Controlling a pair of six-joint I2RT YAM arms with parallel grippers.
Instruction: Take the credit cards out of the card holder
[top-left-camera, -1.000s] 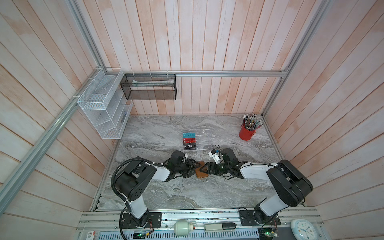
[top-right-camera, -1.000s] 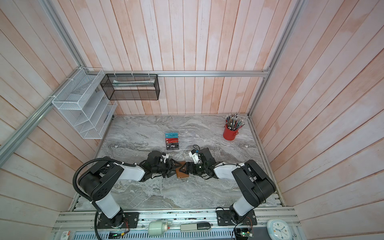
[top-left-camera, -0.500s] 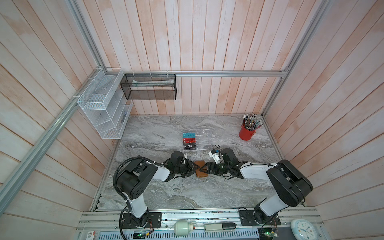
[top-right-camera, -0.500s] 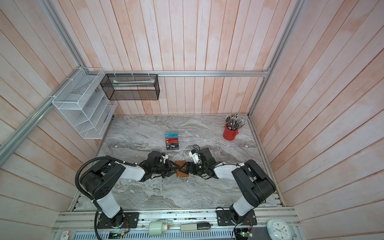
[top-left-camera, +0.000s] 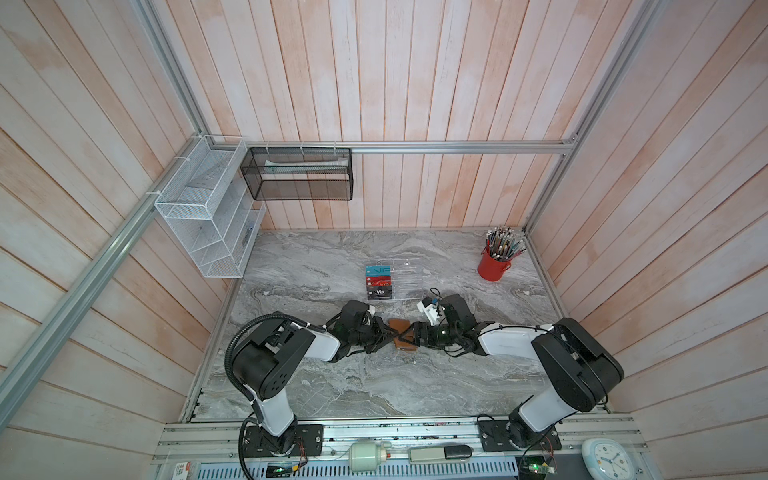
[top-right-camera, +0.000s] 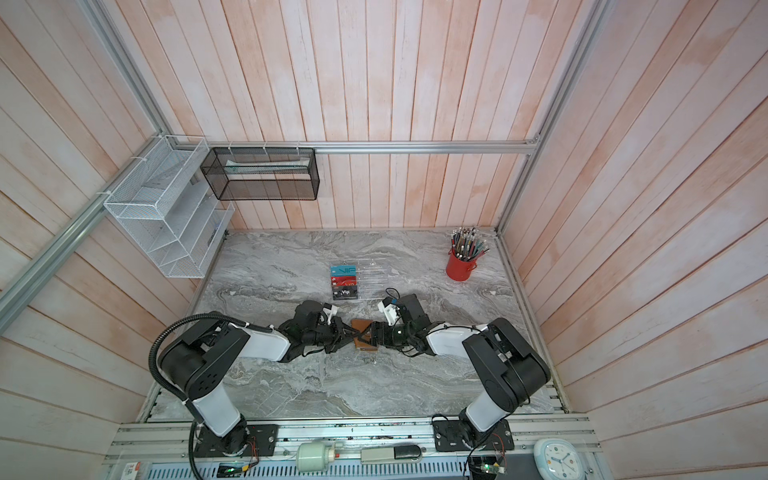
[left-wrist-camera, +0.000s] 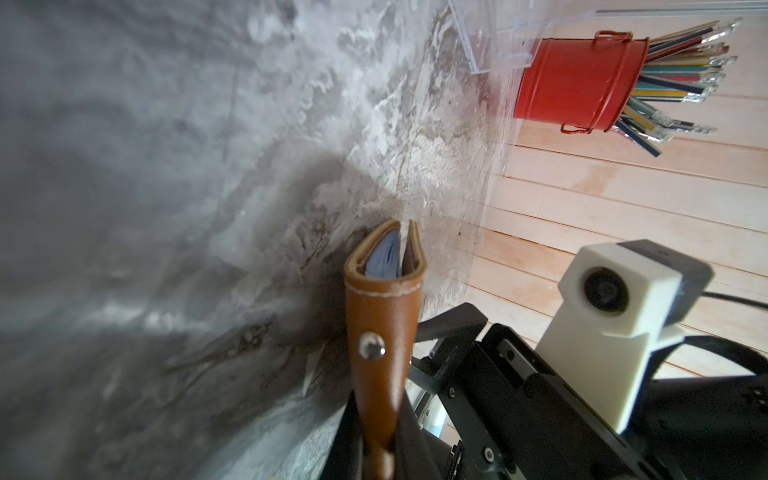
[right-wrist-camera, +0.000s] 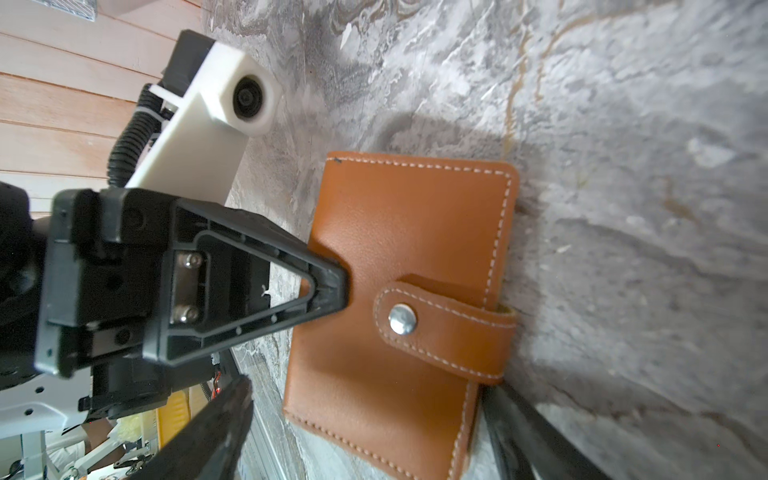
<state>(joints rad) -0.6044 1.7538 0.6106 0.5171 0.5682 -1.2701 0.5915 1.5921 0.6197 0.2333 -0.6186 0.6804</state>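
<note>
The tan-brown card holder (top-left-camera: 400, 335) (top-right-camera: 362, 333) is held tilted and snapped shut between both arms in both top views. My left gripper (top-left-camera: 390, 335) (left-wrist-camera: 376, 419) is shut on its spine-side edge; one of its fingers (right-wrist-camera: 328, 286) rests on the cover beside the strap. My right gripper (top-left-camera: 411, 337) (right-wrist-camera: 365, 436) is open and straddles one end of the card holder (right-wrist-camera: 399, 257) without pinching it. Between the covers only pale bluish edges (left-wrist-camera: 383, 259) show. Teal, red and black VIP credit cards (top-left-camera: 379, 282) (top-right-camera: 345, 283) stand in the clear rack behind.
The clear acrylic rack (top-left-camera: 405, 277) stands just behind the grippers. A red bucket of pencils (top-left-camera: 493, 266) (left-wrist-camera: 577, 83) sits at the back right. A white wire shelf (top-left-camera: 208, 220) and a black mesh basket (top-left-camera: 297, 174) hang on the walls.
My left gripper's jaws have closed onto the card holder's edge, and the card holder is held tilted. The right gripper has stayed open in place.
</note>
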